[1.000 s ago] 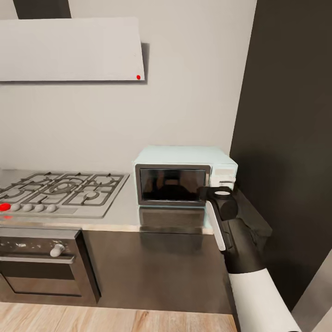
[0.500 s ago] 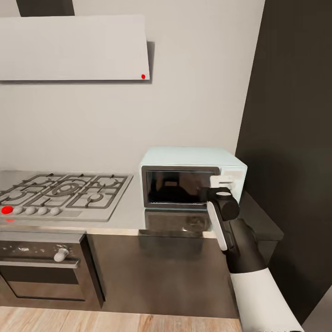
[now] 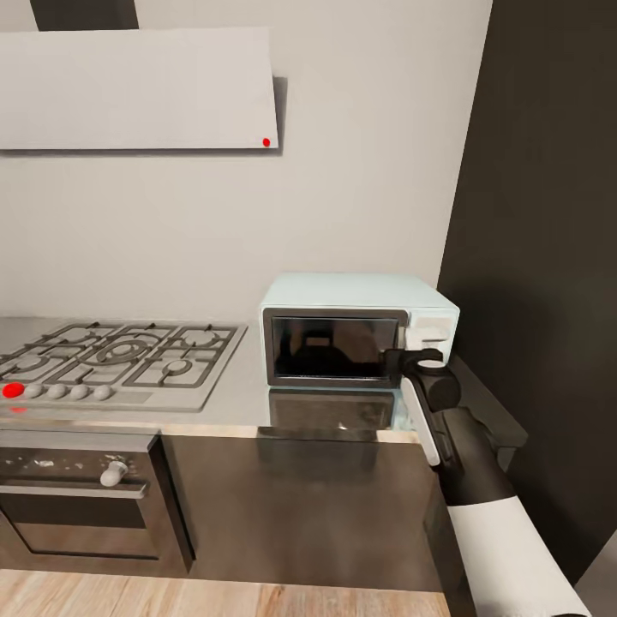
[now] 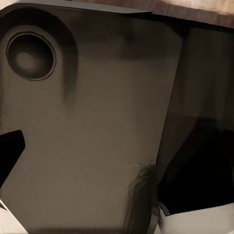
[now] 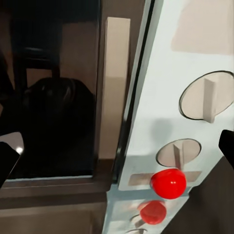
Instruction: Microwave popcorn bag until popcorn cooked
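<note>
Microwave (image 3: 358,330): stood on the worktop (image 3: 240,394), just right of the hob (image 3: 116,362), door closed
Right gripper (image 3: 417,353): held at the microwave's knob panel; fingers apart
Left gripper: state cannot be told

A grey gas hob (image 3: 120,360) with a red knob (image 3: 12,391) is seen at nine o'clock. Below it, a black built-in oven (image 3: 81,501) is set. A pale extractor hood (image 3: 137,90) is mounted at eleven o'clock.

right arm (image 3: 480,480) raised forward | hand (image 3: 420,358) (fingers spread apart)
</note>
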Available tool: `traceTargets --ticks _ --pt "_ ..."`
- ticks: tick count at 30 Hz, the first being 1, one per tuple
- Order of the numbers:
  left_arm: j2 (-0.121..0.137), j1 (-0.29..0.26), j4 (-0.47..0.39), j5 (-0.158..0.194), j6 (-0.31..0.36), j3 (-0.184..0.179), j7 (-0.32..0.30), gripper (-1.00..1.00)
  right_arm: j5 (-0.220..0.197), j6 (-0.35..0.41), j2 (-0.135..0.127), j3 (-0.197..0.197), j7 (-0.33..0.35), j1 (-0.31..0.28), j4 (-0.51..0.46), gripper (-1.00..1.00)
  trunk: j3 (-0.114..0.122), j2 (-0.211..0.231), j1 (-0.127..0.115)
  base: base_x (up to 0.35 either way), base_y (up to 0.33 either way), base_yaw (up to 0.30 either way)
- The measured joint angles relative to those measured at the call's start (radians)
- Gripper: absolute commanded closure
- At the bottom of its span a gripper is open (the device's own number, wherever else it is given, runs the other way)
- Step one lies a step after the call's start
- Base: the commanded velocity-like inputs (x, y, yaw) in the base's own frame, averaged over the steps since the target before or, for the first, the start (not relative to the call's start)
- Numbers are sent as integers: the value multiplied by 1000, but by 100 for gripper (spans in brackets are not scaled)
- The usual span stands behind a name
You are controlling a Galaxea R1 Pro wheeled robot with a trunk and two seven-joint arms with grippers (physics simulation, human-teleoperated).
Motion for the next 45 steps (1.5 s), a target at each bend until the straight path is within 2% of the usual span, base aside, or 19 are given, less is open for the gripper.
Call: traceTargets --ticks 7,12,16,21,23,41,45 --pt "0 0 0 0 0 1 0 -100 -3 -47 0 -1 5 0 16 -100 0 0 0 0 0 0" --pt "1 0 -1 0 1 1 0 -100 -41 -101 -5 -2 13 1 17 -100 0 0 0 0 0 0" --pt "2 0 -1 0 1 1 0 -100 -50 -126 -18 -2 15 11 16 -100 0 0 0 0 0 0" --pt "2 0 -1 0 1 1 0 -100 -53 -131 -31 -7 19 12 17 -100 0 0 0 0 0 0" --pt "2 0 0 0 1 1 0 -100 -53 -130 -36 -9 82 12 17 -100 0 0 0 0 0 0" --pt "2 0 0 2 1 1 0 -100 -53 -130 -37 -9 93 12 27 -100 0 0 0 35 -16 0" --pt "2 0 -1 2 1 1 0 -100 -53 -144 -51 -9 100 12 83 -100 0 0 0 0 0 0"
